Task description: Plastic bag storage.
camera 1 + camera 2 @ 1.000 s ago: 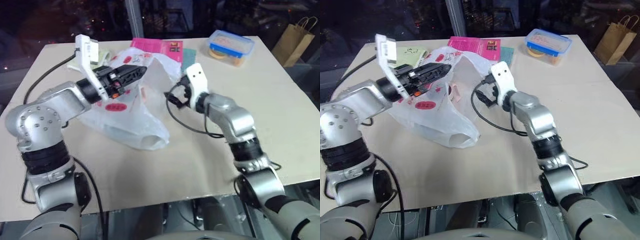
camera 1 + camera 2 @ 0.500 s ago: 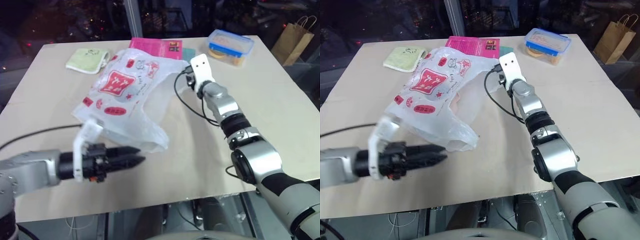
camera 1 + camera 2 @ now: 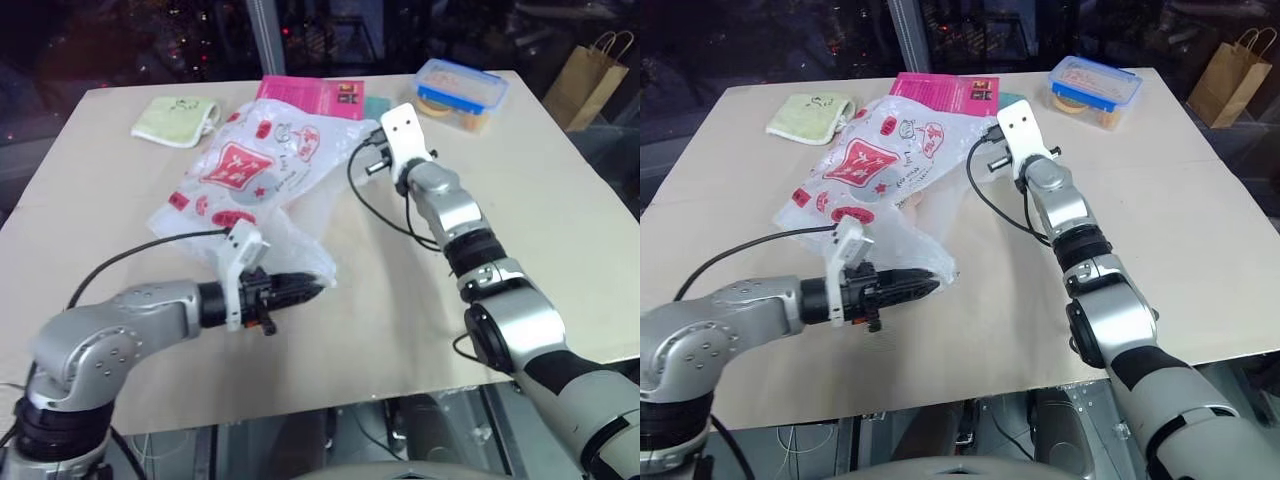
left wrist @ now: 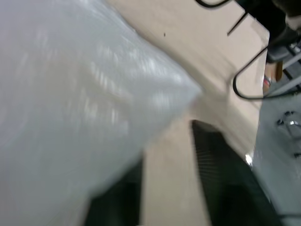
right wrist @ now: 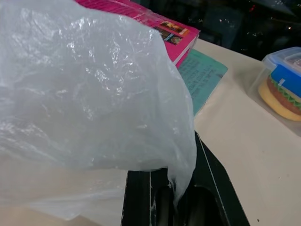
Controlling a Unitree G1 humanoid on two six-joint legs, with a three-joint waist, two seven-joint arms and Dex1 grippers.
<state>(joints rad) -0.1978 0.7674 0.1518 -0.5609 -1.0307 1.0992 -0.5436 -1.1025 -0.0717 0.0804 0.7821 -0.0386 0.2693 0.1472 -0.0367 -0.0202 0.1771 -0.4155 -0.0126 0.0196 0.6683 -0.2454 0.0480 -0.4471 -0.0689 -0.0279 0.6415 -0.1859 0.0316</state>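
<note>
Both grippers meet the plastic bag (image 3: 262,180): left gripper (image 3: 312,288) near corner; right gripper (image 3: 368,160) far edge.

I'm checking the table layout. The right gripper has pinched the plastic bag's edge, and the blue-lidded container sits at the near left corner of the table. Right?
Not quite. The right gripper is shut on the plastic bag, but the blue-lidded container sits at the table's far right corner, as the left eye view shows.

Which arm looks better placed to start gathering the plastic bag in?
Probably the right. The right gripper is shut on the plastic bag at its far edge, film pinched between its fingers. The left gripper only meets the bag's near corner, with no clear grip.
</note>
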